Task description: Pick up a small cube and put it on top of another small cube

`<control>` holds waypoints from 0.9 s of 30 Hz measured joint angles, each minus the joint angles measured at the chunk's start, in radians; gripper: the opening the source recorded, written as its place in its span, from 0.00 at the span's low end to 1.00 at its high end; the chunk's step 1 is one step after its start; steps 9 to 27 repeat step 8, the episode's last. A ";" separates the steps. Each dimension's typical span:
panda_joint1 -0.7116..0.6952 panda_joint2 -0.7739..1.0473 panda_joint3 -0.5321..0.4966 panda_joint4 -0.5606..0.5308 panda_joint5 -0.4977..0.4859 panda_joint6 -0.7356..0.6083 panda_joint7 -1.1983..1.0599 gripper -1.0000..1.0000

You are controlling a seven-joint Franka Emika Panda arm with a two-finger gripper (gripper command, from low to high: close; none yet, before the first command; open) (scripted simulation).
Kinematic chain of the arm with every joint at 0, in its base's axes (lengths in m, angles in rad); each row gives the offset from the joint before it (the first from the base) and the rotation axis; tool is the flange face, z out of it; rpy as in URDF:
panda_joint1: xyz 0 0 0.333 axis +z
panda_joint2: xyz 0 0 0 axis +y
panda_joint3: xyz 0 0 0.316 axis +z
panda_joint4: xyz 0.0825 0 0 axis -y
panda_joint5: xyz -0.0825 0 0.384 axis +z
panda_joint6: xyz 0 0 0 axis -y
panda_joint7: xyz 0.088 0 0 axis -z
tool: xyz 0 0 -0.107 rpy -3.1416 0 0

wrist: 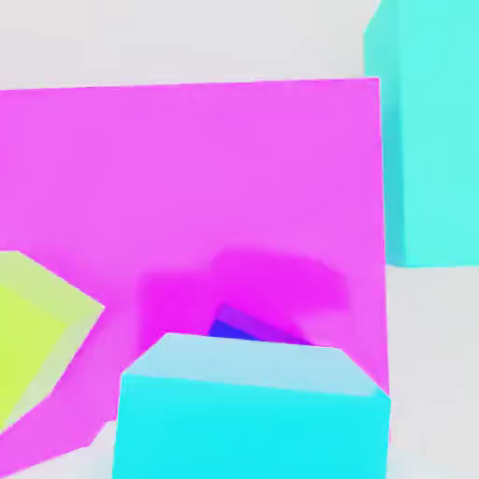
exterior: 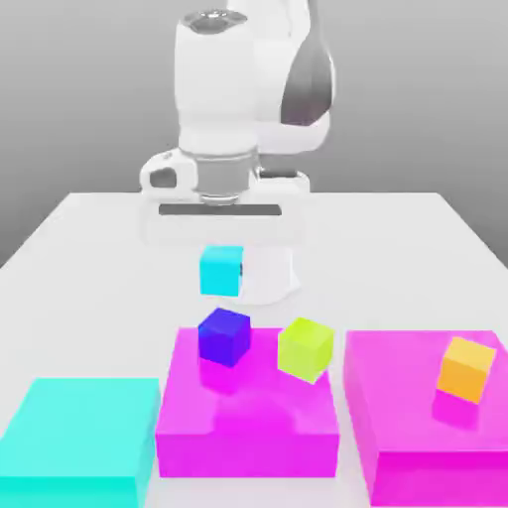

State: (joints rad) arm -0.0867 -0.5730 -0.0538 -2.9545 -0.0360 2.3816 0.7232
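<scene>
Cyan, rigid and probably light, the small cube (wrist: 251, 412) hangs in the air, clamped in the gripper (exterior: 221, 270) above the blue cube (exterior: 224, 335); flat opposite faces suit the hold. From the hand view, blue barely peeks out beneath it; the exterior view reveals the gap between.

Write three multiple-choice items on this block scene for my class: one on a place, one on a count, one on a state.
1. The blue cube rests on:
A. a pink block
B. the big cyan block
C. the bare table

2. How many pink blocks?
A. one
B. two
C. three

3. The small cyan cube is:
A. lying on the table
B. held up in the air
C. stacked on the orange cube

Answers: 1 A, it shares the middle pink block with the yellow-green cube. 2 B, a second pink block carries the orange cube. 3 B, it hangs under the gripper, above the blue cube.
</scene>
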 joint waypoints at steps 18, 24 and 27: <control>-0.006 0.152 0.003 -0.048 0.000 0.200 -0.002 1.00; -0.006 0.152 0.003 -0.048 0.000 0.200 -0.002 1.00; -0.006 0.152 0.003 -0.048 0.000 0.200 -0.002 1.00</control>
